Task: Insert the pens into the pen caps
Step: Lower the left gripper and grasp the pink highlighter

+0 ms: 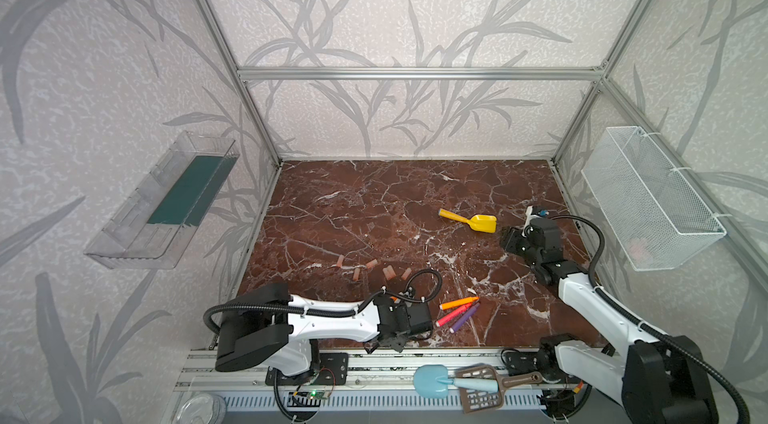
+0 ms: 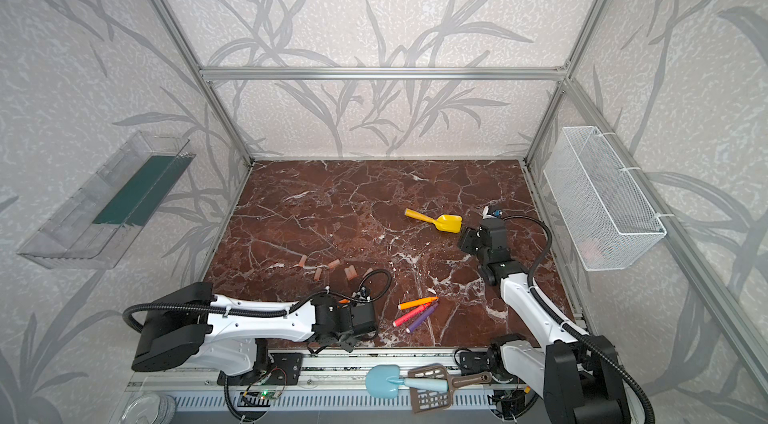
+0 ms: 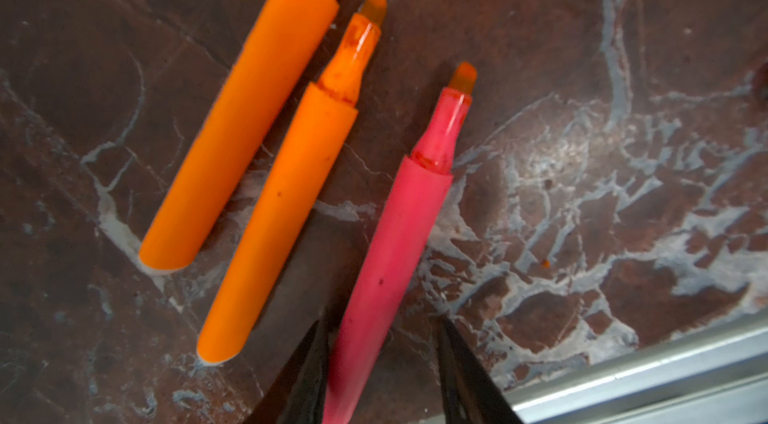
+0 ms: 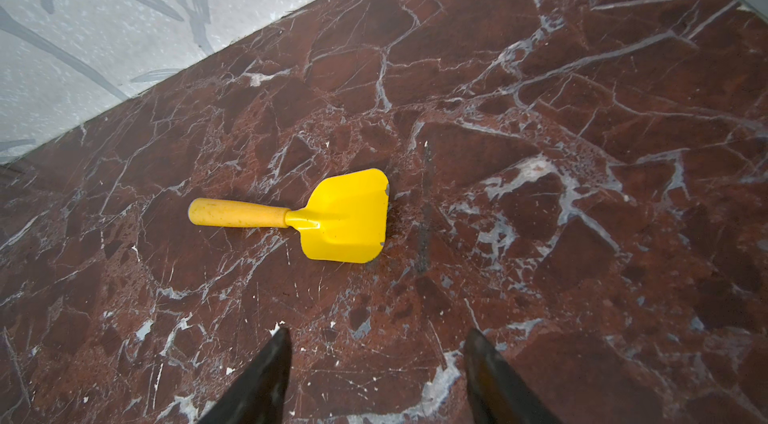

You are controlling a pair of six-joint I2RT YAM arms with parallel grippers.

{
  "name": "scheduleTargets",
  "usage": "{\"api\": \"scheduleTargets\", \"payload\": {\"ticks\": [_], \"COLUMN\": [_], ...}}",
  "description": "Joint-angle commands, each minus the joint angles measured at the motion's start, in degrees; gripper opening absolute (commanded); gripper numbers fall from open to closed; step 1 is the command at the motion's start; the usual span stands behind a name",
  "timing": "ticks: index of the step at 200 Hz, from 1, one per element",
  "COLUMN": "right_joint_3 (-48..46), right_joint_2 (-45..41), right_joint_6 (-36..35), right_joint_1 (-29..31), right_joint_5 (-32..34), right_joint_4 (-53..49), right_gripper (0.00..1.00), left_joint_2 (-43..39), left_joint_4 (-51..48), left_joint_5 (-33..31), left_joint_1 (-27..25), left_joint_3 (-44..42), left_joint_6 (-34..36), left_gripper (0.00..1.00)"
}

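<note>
In the left wrist view two orange pens (image 3: 245, 127) (image 3: 282, 218) and a red-pink pen (image 3: 395, 243) lie uncapped near the table's front edge. My left gripper (image 3: 382, 318) is open and straddles the red-pink pen. One finger touches it and a gap separates the other. In both top views the left gripper (image 1: 388, 344) mostly hides these pens. An orange pen (image 1: 459, 302), a red-pink pen (image 1: 451, 316) and a purple pen (image 1: 465, 318) lie to its right. Several pen caps (image 1: 371, 263) (image 2: 303, 260) lie scattered behind the left arm. My right gripper (image 1: 509, 239) (image 4: 376, 343) is open and holds nothing.
A yellow toy scoop (image 1: 469, 220) (image 4: 332, 218) lies just in front of the right gripper. A blue scoop (image 1: 432, 380) and a brown slotted scoop (image 1: 482, 390) rest on the front rail (image 3: 644, 372). A wire basket (image 1: 652, 197) hangs on the right wall, a clear tray (image 1: 162, 201) on the left.
</note>
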Motion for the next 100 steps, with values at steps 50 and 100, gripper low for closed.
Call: {"api": "scheduleTargets", "payload": {"ticks": [50,100], "right_joint_3": [0.5,-0.2], "right_joint_2": [-1.5,-5.0], "right_joint_6": [-0.1,1.0], "right_joint_1": [0.0,0.1], "right_joint_5": [0.1,-2.5], "right_joint_4": [-0.8,-1.7], "right_gripper": [0.64,0.64], "left_joint_2": [5.4,7.3], "left_joint_4": [-1.6,-4.7], "left_joint_5": [-0.8,-4.5], "left_joint_1": [-0.1,-0.1], "left_joint_3": [1.7,4.4], "left_joint_6": [-2.1,-2.5], "left_gripper": [0.32,0.21]}}
